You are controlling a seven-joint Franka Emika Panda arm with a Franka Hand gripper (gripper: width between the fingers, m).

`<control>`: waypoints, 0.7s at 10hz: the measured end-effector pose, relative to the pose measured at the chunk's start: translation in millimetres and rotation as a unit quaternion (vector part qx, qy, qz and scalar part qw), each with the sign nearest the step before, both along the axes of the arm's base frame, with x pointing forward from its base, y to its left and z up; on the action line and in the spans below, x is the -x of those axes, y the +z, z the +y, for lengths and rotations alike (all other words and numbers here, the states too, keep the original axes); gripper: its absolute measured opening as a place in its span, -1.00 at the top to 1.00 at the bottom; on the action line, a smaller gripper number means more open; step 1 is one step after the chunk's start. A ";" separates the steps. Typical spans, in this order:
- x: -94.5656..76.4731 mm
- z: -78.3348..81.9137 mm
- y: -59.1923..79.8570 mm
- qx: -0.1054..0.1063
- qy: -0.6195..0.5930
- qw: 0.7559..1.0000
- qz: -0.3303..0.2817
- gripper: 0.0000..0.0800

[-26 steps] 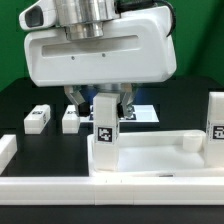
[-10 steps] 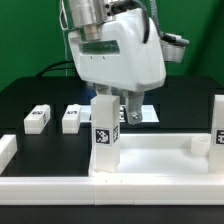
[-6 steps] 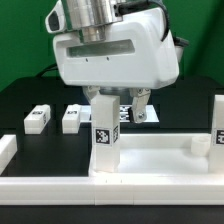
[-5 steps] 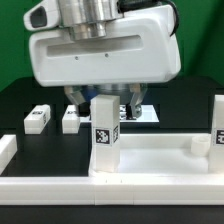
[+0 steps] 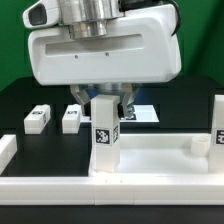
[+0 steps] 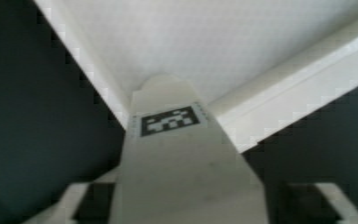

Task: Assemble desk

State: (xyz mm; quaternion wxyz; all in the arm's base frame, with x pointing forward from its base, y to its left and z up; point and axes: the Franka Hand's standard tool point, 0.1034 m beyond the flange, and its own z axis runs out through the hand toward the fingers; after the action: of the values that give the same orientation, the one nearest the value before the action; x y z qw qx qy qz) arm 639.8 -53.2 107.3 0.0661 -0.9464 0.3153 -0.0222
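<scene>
Setting: black table (image 5: pixel 18 95), green backdrop behind.

Item 1: desk top (image 5: pixel 150 160), white, raised rim, lying at the front of the table.

Item 2: upright leg (image 5: pixel 105 135), white block with a square tag, standing in the corner of the desk top toward the exterior view's left. In the wrist view its tagged side (image 6: pixel 171 121) runs down to the board.

Item 3: second leg (image 5: pixel 216 120), standing at the corner toward the exterior view's right.

Item 4: two loose legs (image 5: pixel 37 119) (image 5: pixel 70 119), lying side by side on the table behind the desk top.

Item 5: marker board (image 5: pixel 143 113), flat, partly hidden behind the arm.

Item 6: gripper (image 5: pixel 103 100), straddling the top of the upright leg. The fingers (image 5: pixel 126 101) sit close on either side; whether the pads press on it cannot be told.

Risks, as judged:
- An off-centre or tilted grip could cock the leg in its socket and jam it.
- Turning with a slack hold would let the pads slip.
- A sideways pull could drag the desk top across the table.
</scene>
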 end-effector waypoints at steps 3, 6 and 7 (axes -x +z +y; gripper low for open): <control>1.5 -7.3 -1.2 -0.007 -0.118 0.993 0.017 0.25; 2.4 -6.7 0.3 -0.057 -0.412 0.907 0.060 0.26; 2.1 -5.2 -1.3 -0.081 -0.498 0.861 0.069 0.27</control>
State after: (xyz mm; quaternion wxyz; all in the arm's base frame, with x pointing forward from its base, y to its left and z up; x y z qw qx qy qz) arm 637.8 -58.5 106.0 0.1009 -0.6535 0.7492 0.0386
